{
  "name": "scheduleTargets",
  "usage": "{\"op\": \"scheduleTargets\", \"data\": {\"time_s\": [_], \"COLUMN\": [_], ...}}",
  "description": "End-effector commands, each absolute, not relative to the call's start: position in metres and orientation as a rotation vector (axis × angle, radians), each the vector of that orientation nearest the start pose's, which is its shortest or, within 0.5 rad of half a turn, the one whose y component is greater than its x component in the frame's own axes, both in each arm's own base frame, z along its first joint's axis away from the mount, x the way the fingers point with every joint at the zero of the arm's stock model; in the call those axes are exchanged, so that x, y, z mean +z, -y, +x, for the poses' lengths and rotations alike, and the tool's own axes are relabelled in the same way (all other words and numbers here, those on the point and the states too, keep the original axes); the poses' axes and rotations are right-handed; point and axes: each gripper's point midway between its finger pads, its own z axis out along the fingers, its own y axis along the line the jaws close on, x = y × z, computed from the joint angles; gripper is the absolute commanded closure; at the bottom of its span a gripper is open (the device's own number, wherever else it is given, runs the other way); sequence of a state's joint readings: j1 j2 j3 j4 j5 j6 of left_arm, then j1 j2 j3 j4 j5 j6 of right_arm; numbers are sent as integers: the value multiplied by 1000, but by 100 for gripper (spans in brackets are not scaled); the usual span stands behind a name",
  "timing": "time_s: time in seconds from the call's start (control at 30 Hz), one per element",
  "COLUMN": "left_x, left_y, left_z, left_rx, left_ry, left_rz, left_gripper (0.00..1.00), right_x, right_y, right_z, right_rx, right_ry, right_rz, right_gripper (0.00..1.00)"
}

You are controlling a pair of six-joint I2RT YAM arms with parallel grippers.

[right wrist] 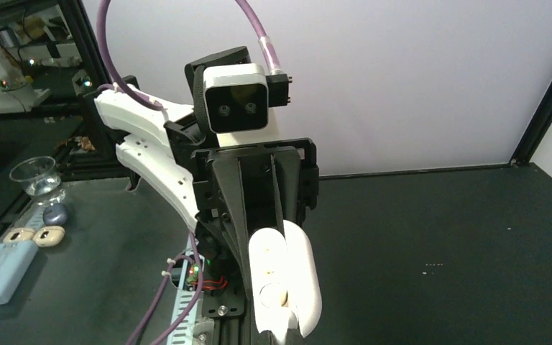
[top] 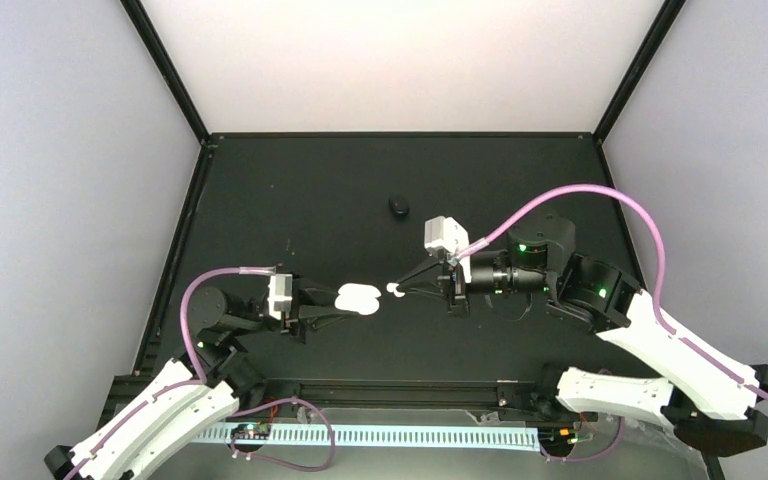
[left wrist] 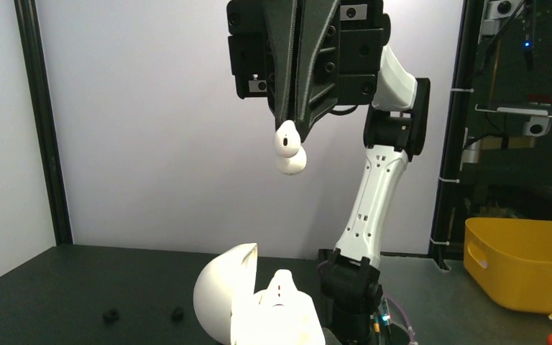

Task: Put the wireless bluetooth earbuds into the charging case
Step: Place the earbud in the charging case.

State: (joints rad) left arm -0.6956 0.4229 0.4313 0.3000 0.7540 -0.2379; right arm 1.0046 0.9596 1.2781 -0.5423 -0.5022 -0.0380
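Two arms are reaching toward each other over the black desk [top: 290, 200]. The right tool [left wrist: 289, 123] is pinching one small white earbud [left wrist: 288, 154] tight between its tips and holding it up in the air. The left tool [top: 341, 301] is squeezing one white charging case [right wrist: 292, 284], and the lid is standing open. The earbud is hanging near the open case, not touching it. A second earbud may be sitting inside the case, but the glare is making that hard to tell. One small black oval case [top: 398, 206] is lying farther back on the desk. Two tiny black bits [left wrist: 110, 315] are lying on the desk too.
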Motion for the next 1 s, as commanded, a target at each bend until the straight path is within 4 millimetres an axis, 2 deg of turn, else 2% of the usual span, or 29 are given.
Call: {"op": "scheduleTargets", "data": {"time_s": [0.0, 0.07, 0.27, 0.47, 0.73, 0.97], "left_x": [350, 350, 350, 348, 346, 344], "left_y": [223, 223, 226, 227, 231, 233], "left_z": [85, 85, 84, 85, 83, 80], "left_rx": [-1222, -1226, -1246, -1248, -1267, -1293], "left_ry": [-1061, -1061, -1057, -1062, -1059, -1054], "left_rz": [964, 963, 981, 985, 1014, 1035], "left_gripper": [99, 99, 99, 99, 98, 99], "right_x": [425, 427, 408, 417, 417, 403], "right_y": [-297, -298, -306, -304, -322, -338], "right_z": [89, 83, 79, 68, 51, 45], "right_rx": [1028, 1038, 934, 928, 988, 964], "right_ry": [-1393, -1389, -1476, -1458, -1418, -1437], "right_rz": [-1302, -1340, -1473, -1514, -1591, -1661], "right_gripper": [99, 99, 99, 99, 99, 99]}}
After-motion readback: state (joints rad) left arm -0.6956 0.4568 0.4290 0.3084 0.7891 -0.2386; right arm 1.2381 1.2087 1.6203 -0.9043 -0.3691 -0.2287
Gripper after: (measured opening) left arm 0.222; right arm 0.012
